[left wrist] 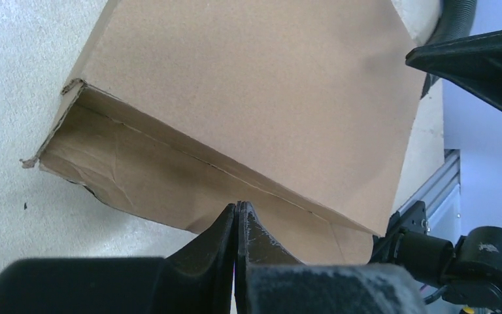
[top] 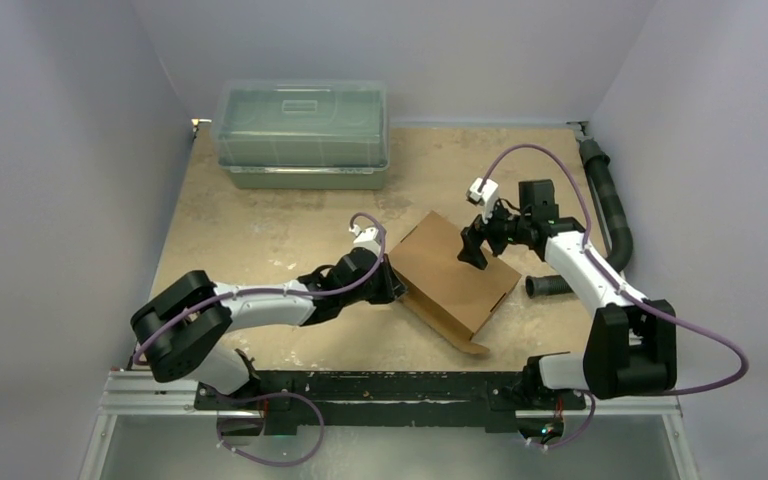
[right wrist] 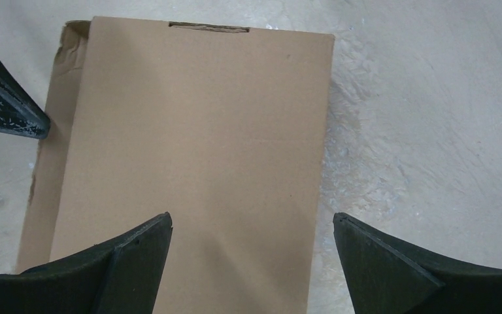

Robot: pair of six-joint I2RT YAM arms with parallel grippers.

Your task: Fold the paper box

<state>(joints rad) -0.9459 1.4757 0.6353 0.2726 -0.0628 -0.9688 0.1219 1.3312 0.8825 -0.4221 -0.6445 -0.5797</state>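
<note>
Paper box [top: 450,275] faces pinched left tool [left wrist: 237,212]; splayed right tool [right wrist: 251,226] hovers above.

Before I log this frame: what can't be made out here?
Inside of the paper box: every view, covered by its top panel.
Whether the shut left gripper pinches any cardboard: left wrist view, fingertips hide the contact.
Whether the open right gripper touches the box: right wrist view, no side angle.
Contents of the plastic bin: top view, cloudy lid.
</note>
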